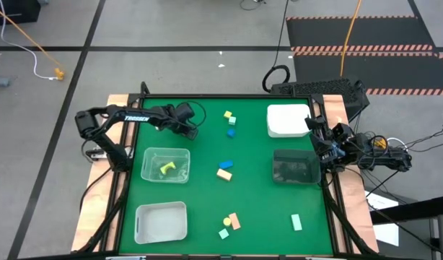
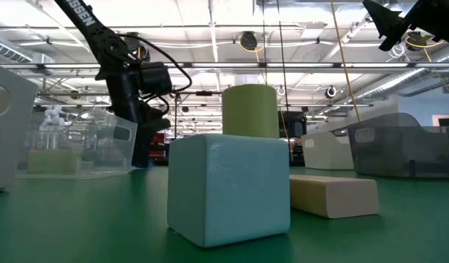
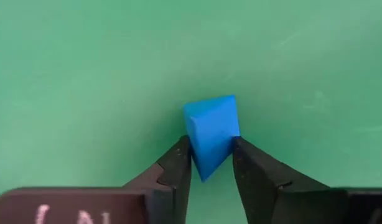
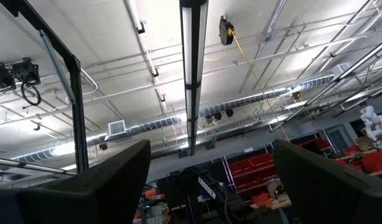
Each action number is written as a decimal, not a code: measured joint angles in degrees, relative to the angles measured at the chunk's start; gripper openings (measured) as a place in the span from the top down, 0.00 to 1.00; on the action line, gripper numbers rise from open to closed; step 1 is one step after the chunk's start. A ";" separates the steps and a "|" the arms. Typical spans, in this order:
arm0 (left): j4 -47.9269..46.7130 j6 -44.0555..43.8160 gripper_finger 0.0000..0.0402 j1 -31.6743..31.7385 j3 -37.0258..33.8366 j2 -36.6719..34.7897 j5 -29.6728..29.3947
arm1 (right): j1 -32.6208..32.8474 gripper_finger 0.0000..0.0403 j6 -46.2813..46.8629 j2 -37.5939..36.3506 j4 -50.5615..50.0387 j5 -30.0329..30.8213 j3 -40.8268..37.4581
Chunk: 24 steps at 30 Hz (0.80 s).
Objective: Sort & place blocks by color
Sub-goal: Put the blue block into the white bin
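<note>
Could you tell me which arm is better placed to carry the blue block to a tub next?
Left. Its pincer has both fingers against the blue block on the green mat, near the clear tub. The right pincer is open, points at the ceiling, and is parked at the table's right edge.

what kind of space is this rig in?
Likely an industrial lab or workshop hall: concrete floor with hazard-striped mats, exposed ceiling ducts and strip lights, red storage bins on shelving.
</note>
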 joint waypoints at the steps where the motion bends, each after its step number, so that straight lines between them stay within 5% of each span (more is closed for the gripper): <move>1: 0.39 -0.40 0.78 0.00 0.03 -0.07 0.76 | 0.00 0.18 0.00 0.02 0.00 0.02 -0.02; 12: 1.00 -1.61 0.94 -2.30 -0.02 -4.50 4.65 | 0.00 0.18 -0.02 0.02 -0.02 0.02 0.00; 24: 3.98 -3.39 0.96 -8.76 -0.01 -15.88 8.38 | 0.00 0.18 -0.02 0.02 0.00 0.02 -0.01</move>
